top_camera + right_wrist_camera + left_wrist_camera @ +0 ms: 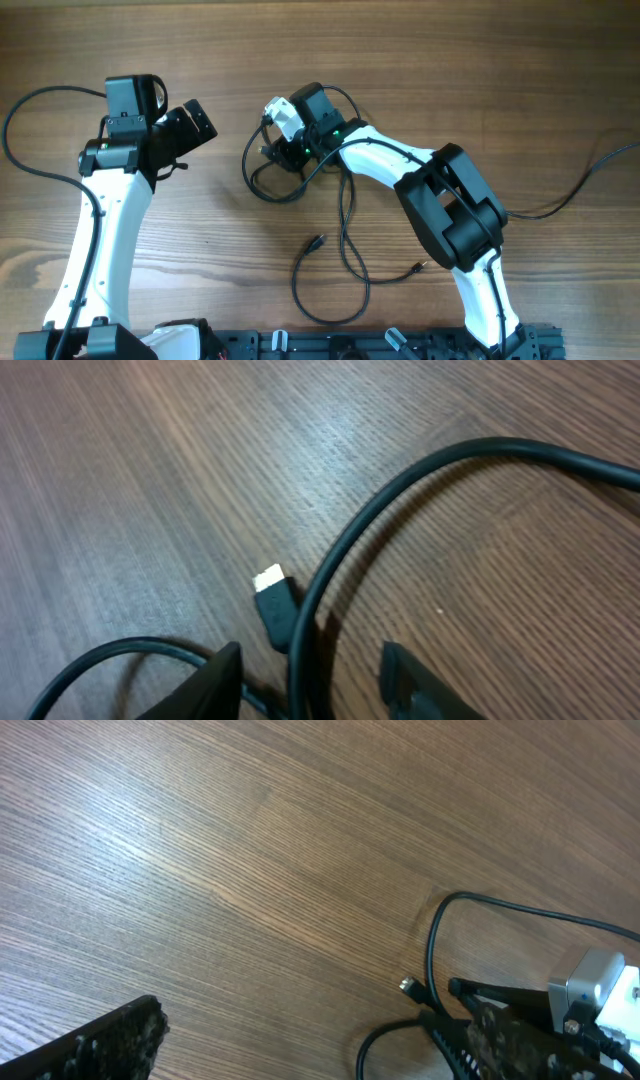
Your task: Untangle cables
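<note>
Two claws, both released. Your left claw (312, 1020) gapes over bare tabletop (250, 840), its fingers (120, 1045) cut off by the frame edge. Your right claw (310, 655) straddles one strand of the cables (347, 215) without pinching it. The knot lies mid-tabletop, partly hidden under the right arm (450, 205), and loose strands trail nearer.

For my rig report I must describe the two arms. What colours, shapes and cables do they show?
Both the left arm and the right arm have white, rounded links with bulky black joint housings. A thin black wire runs along each white link. The gripper fingers are black with a textured surface. A small green light glows near the right wrist.
</note>
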Motion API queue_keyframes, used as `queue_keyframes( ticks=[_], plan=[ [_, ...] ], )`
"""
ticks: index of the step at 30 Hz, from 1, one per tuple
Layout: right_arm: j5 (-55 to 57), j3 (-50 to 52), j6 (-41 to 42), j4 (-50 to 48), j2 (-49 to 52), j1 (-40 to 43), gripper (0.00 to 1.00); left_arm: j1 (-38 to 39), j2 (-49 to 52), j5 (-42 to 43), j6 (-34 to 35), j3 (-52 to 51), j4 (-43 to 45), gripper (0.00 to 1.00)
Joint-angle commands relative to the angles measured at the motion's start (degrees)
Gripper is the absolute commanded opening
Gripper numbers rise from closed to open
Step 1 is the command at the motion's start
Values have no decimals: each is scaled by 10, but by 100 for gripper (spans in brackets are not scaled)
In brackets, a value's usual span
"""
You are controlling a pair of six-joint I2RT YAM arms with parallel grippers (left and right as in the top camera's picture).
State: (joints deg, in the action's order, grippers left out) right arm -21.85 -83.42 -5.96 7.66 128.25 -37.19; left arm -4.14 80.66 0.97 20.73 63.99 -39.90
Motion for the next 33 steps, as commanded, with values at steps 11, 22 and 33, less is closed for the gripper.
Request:
queue_keyframes(
  ticks=[11, 22, 33],
  plan=[
    [78, -9, 1, 10, 21, 2, 5, -2, -12, 7, 7, 2, -7, 100],
    [68, -36, 8, -10, -151, 2, 4, -2, -12, 7, 7, 2, -7, 100],
    [68, -37, 170, -202, -333, 4, 4, -2, -12, 155, -150, 2, -8, 100]
  ],
)
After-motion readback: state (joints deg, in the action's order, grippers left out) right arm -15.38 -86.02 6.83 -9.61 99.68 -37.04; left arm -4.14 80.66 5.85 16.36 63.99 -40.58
